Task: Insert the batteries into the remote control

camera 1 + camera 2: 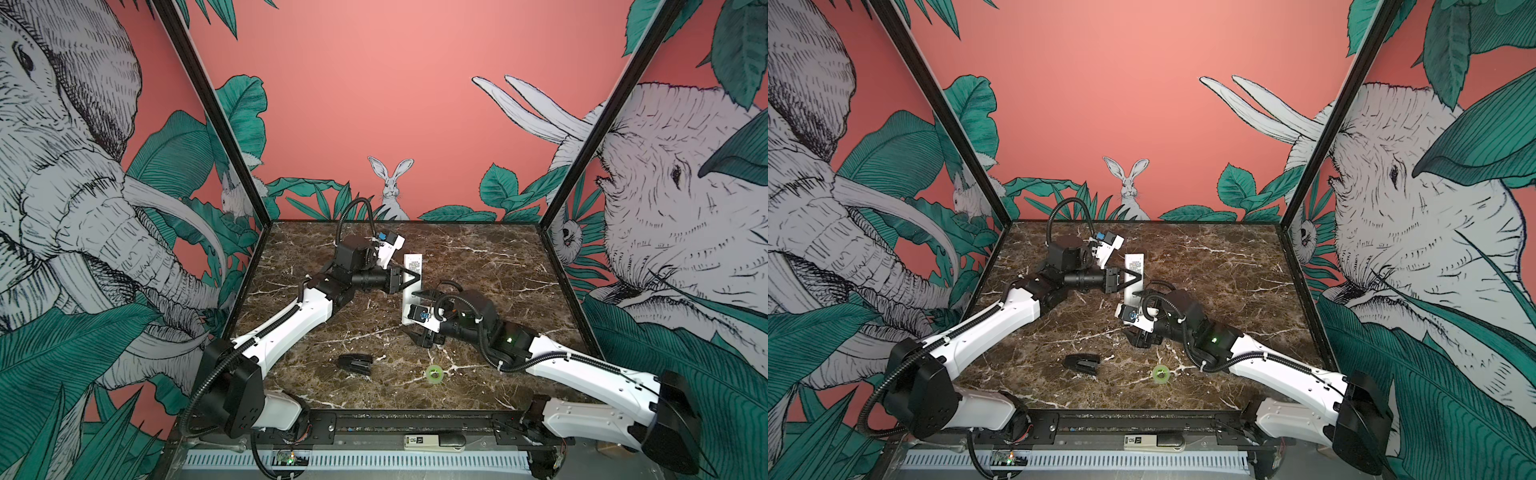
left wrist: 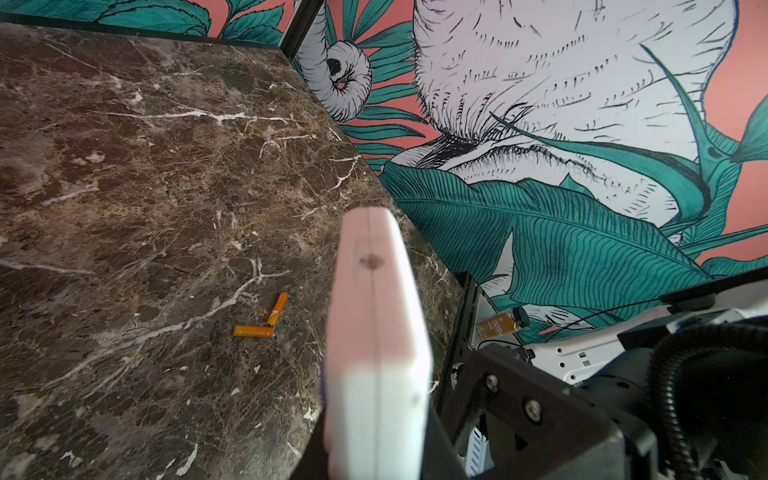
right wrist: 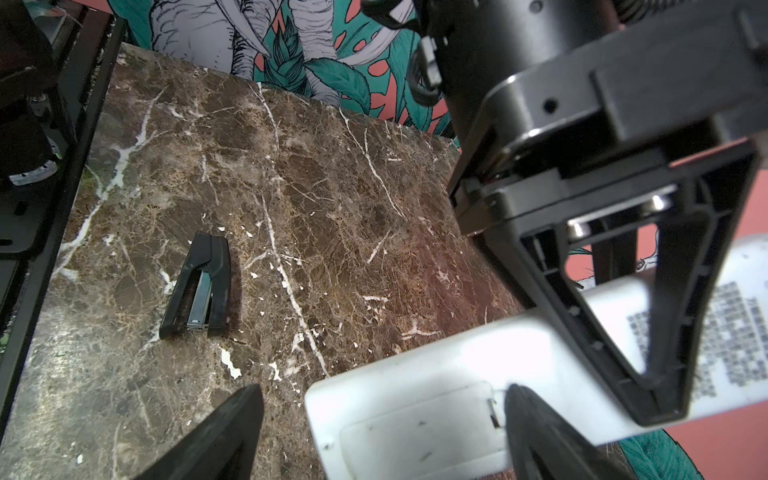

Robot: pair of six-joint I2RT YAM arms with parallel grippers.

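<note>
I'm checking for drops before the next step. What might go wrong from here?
1. The left gripper holds the remote control above the table by its far half only. The open right gripper has one finger at the battery cover, and a push there could twist the remote or make it slip.
2. Once freed, the cover may drop onto the table.
3. The batteries lie touching in a V, so grabbing one may roll the other.
</note>
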